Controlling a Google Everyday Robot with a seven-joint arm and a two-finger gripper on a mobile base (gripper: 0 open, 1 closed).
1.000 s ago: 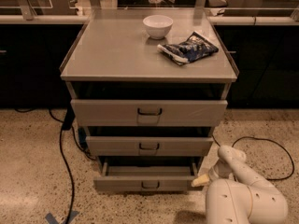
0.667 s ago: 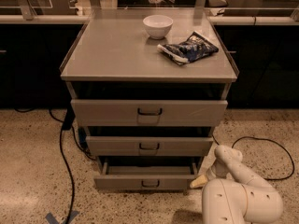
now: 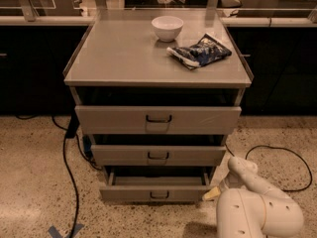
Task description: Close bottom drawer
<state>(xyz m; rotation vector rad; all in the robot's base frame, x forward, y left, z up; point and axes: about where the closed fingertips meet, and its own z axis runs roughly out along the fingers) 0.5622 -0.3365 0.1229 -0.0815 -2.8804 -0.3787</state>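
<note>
**Camera view: grey-beige metal bottom drawer [image 3: 133, 193] open, gripper [image 3: 213, 194] at its corner**

Drawer at lower centre of frame, pulled out; small dark loop handle [image 3: 159, 196] untouched. White robot arm [image 3: 257, 214] at lower right. Gripper just beside the drawer's right front corner; how far open cannot tell, nothing seen held. Judged step: approach to push. Next: press front panel squarely inward.
</note>
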